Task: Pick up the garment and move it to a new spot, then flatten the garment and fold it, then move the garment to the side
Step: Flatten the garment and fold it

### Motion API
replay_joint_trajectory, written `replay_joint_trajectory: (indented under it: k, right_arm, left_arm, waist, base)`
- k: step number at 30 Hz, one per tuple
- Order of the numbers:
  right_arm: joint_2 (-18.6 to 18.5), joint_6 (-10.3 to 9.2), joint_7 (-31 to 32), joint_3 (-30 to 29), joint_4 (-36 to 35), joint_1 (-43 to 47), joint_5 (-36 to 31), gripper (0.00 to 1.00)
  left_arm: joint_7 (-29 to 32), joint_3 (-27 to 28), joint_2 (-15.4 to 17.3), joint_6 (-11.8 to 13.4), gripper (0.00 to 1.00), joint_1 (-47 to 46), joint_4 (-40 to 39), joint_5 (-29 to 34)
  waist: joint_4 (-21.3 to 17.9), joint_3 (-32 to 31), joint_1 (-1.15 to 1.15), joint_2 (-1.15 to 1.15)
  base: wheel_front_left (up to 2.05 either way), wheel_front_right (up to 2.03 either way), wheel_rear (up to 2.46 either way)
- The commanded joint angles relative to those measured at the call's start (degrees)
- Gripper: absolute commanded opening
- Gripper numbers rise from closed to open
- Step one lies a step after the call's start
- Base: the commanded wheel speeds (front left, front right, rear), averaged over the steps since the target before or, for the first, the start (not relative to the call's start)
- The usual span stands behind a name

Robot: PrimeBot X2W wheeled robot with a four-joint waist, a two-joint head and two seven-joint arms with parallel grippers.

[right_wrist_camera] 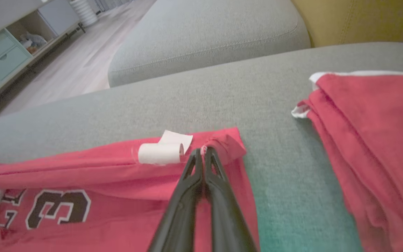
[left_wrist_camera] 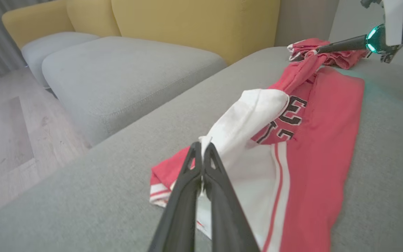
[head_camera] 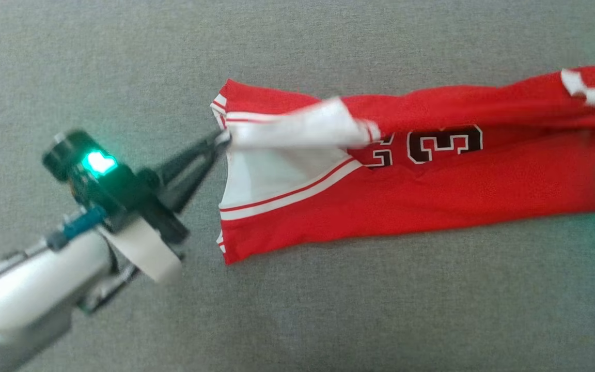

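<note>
We see a red jersey point(head_camera: 432, 206) with a white side panel point(head_camera: 271, 175) edged in red-and-white stripes; its numerals point(head_camera: 444, 144) are black, outlined white, and a white label point(right_wrist_camera: 159, 153) sits at its edge. Under the jersey the cushion point(head_camera: 328, 320) is plain grey. Beside the jersey, a cloth point(right_wrist_camera: 373, 140) is red with a white corner. Beyond the jersey the sofa back point(left_wrist_camera: 194, 24) is yellow.

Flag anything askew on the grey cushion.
The red mesh jersey with white side panels is not flat: a white panel flap is lifted and draped over its black block numerals, hiding part of them. The left gripper pinches that flap; the right gripper pinches the opposite end.
</note>
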Motion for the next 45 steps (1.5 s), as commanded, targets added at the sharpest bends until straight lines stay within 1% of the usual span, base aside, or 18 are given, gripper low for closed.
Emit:
replay_joint_trajectory:
  k: [1, 4, 5, 6, 7, 8, 9, 12, 15, 18, 21, 24, 28, 33, 40, 41, 42, 45]
  right_arm:
    - [-2.72, -0.05, -0.38, -0.62, -0.96, 2.32, -0.63, 0.00]
    - [-1.89, -0.05, 0.08, -1.60, -1.31, 4.58, -2.15, 0.00]
    - [-1.52, -0.05, 0.06, -2.06, -1.42, 5.14, -2.68, 0.00]
    - [-1.15, -0.05, 0.04, -2.59, -1.47, 5.67, -3.23, 0.00]
    - [-0.72, -0.05, 0.02, -3.37, -1.22, 6.20, -3.67, 0.30]
    - [-0.31, -0.05, -0.25, -4.39, -0.75, 6.68, -4.35, 1.00]
    - [0.17, -0.05, -0.87, -5.57, -0.25, 7.14, -5.25, 1.00]
    - [2.41, -0.05, -2.33, -8.72, -0.10, 9.52, -7.47, 1.00]
    - [5.24, -0.05, -3.46, -12.18, -1.10, 13.06, -9.82, 1.00]
    - [9.04, -0.05, -4.12, -15.57, -2.08, 16.33, -12.33, 1.00]
    - [13.12, -0.05, -4.54, -19.07, -2.43, 18.48, -14.68, 1.00]
    - [16.23, -0.05, -4.82, -23.05, -1.59, 18.86, -17.85, 1.00]
    - [19.36, -0.05, -3.69, -28.84, 1.16, 17.19, -21.76, 1.00]
    - [21.13, -0.05, 0.61, -34.72, 6.63, 14.20, -26.86, 1.00]
    - [22.47, -0.05, 8.46, -37.27, 14.58, 11.83, -28.77, 1.00]
    - [22.62, -0.05, 9.12, -37.30, 15.07, 11.74, -28.59, 0.47]
    - [22.71, -0.05, 9.29, -37.48, 15.32, 11.66, -28.37, 0.00]
    - [22.81, -0.05, 8.85, -37.67, 14.87, 11.74, -27.92, 0.00]
  left_arm:
    - [0.05, 2.49, 1.86, 0.71, 0.00, 0.08, -1.22, 0.45]
    - [-0.26, 2.40, 0.32, 1.65, 0.00, 3.00, -0.53, 1.47]
    - [-0.49, 2.38, -0.30, 2.03, 0.04, 3.81, 0.04, 1.77]
    - [-0.86, 2.37, -1.02, 2.34, 0.12, 4.64, 0.63, 1.66]
    - [-1.30, 2.41, -1.73, 2.79, 0.31, 5.37, 1.20, 1.50]
    - [-1.76, 2.85, -2.48, 3.65, 0.96, 6.18, 1.76, 1.03]
    - [-2.22, 3.58, -3.18, 4.90, 1.00, 7.04, 2.31, 0.54]
    - [-3.38, 6.24, -5.04, 9.28, 1.00, 10.31, 2.99, 0.14]
    - [-3.77, 9.51, -6.88, 14.70, 1.00, 14.09, 2.79, 2.49]
    - [-3.81, 16.53, -10.71, 20.78, 1.00, 19.60, -0.01, 6.32]
    - [-3.82, 22.87, -14.77, 24.46, 1.00, 26.06, -1.62, 10.88]
    - [-3.83, 29.23, -18.84, 26.72, 1.00, 31.65, -2.73, 15.64]
    - [-3.83, 34.53, -23.66, 26.27, 1.00, 37.26, -3.88, 21.78]
    - [-3.83, 37.74, -28.49, 22.58, 1.00, 41.97, -3.85, 26.32]
    - [-3.84, 42.07, -32.87, 17.82, 1.00, 44.57, -2.95, 30.56]
    - [-3.84, 42.73, -33.27, 17.29, 1.00, 44.87, -2.89, 30.99]
    - [-3.84, 43.40, -33.61, 16.77, 1.00, 45.14, -2.83, 31.42]
    - [-3.84, 44.71, -34.27, 15.82, 1.00, 45.74, -2.70, 32.17]
  waist:
    - [0.19, 0.24, 0.01, -0.01]
    - [0.53, 0.70, 0.01, -0.01]
    - [0.57, 0.85, 0.01, -0.01]
    - [0.59, 0.95, 0.01, -0.01]
    - [0.57, 0.98, 0.01, -0.01]
    - [0.55, 0.92, 0.01, -0.01]
    - [0.51, 0.79, 0.01, -0.01]
    - [0.17, -0.12, 0.01, -0.01]
    - [-0.03, -1.30, 0.01, -0.01]
    - [-0.05, -2.46, 0.01, -0.01]
    - [0.36, -3.82, 0.01, -0.01]
    - [1.32, -4.93, 0.01, -0.01]
    - [3.72, -6.10, 0.01, -0.01]
    - [6.68, -7.00, 0.01, -0.01]
    - [9.25, -7.28, 0.01, -0.01]
    - [9.38, -7.33, 0.01, -0.01]
    - [9.49, -7.39, 0.01, -0.01]
    - [9.42, -7.54, 0.01, -0.01]
  base:
    - [0.00, 0.00, 0.00]
    - [0.00, 0.00, 0.00]
    - [0.00, 0.00, 0.00]
    - [0.00, 0.00, 0.00]
    - [0.00, 0.00, 0.00]
    - [0.00, 0.00, 0.00]
    - [0.00, 0.00, 0.00]
    - [0.00, 0.00, 0.00]
    - [0.00, 0.00, 0.00]
    - [0.00, 0.00, 0.00]
    - [0.00, 0.00, 0.00]
    - [0.00, 0.00, 0.00]
    - [0.00, 0.00, 0.00]
    - [0.00, 0.00, 0.00]
    - [0.00, 0.00, 0.00]
    - [0.00, 0.00, 0.00]
    - [0.00, 0.00, 0.00]
    - [0.00, 0.00, 0.00]
